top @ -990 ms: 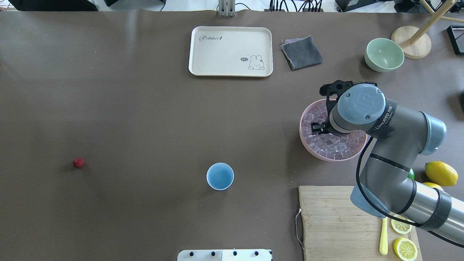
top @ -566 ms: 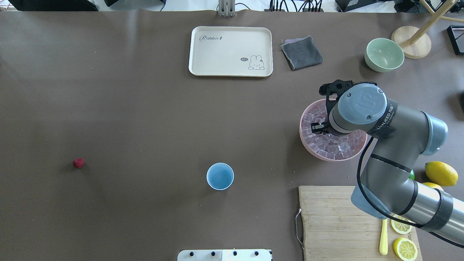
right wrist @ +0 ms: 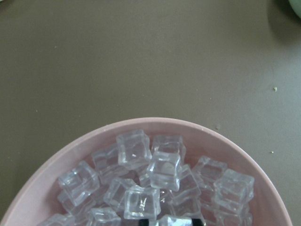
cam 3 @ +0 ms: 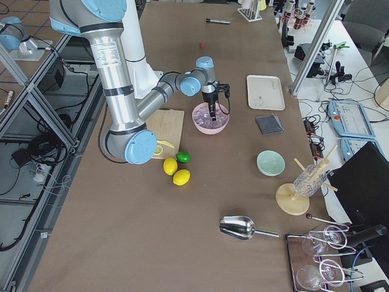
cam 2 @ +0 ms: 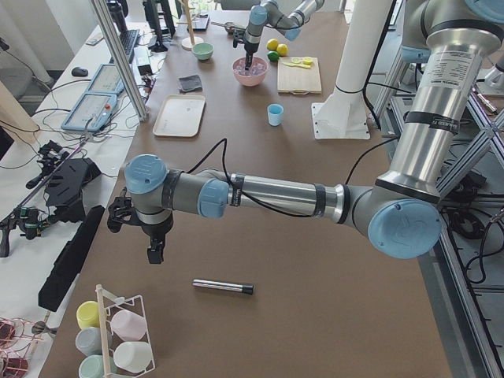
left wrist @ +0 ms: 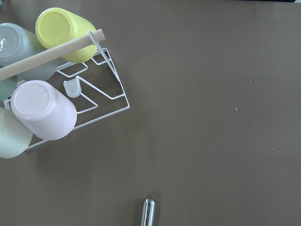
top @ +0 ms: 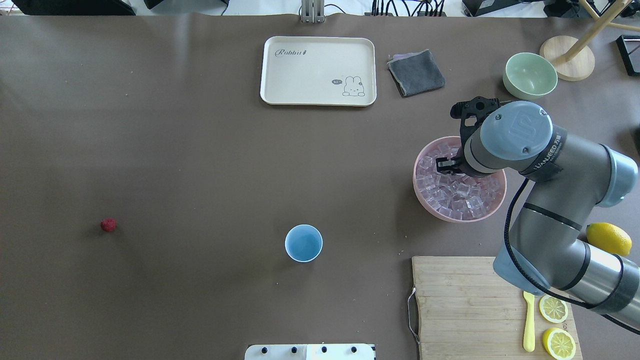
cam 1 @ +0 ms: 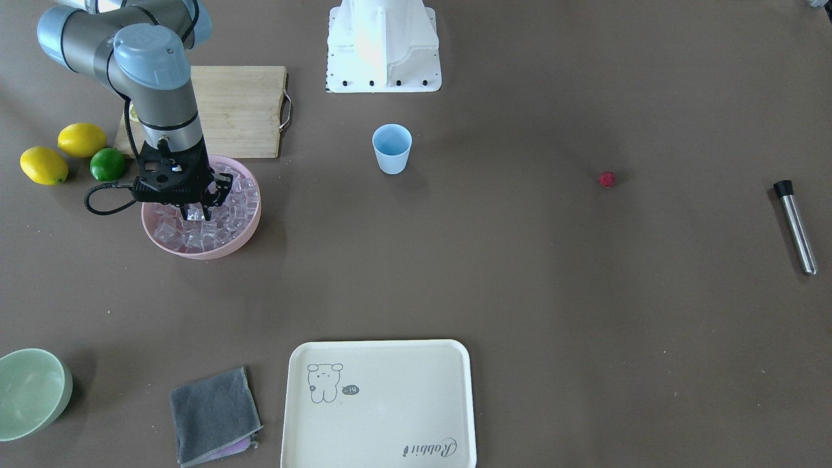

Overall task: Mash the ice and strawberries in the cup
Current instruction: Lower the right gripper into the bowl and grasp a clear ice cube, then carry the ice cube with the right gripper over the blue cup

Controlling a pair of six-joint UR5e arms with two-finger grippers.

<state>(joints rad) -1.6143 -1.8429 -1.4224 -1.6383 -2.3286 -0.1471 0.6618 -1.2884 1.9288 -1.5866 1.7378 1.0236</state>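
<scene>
The light blue cup (top: 303, 243) stands upright and empty near the table's middle front, also in the front view (cam 1: 392, 148). The small red strawberry (top: 108, 224) lies alone far to the left. The ice (top: 457, 192) fills a pink bowl (top: 450, 217). My right gripper (top: 444, 165) points down into the far side of the ice pile (cam 1: 221, 221), its fingers close together, seemingly on one cube. The right wrist view shows ice cubes (right wrist: 155, 174) close up. My left gripper (cam 2: 155, 252) hangs over bare table near a metal rod (cam 2: 224, 287); I cannot tell if it is open.
A cream tray (top: 318, 70), a grey cloth (top: 416, 72) and a pale green bowl (top: 530, 75) lie at the far side. A cutting board (top: 460, 305) with lemon slices, two lemons (top: 608, 239) and a lime (cam 1: 107, 164) sit by the right arm. A cup rack (left wrist: 94, 94) stands under the left wrist.
My right gripper has risen a little, staying over the same part of the ice bowl. The cup and the strawberry have not moved.
</scene>
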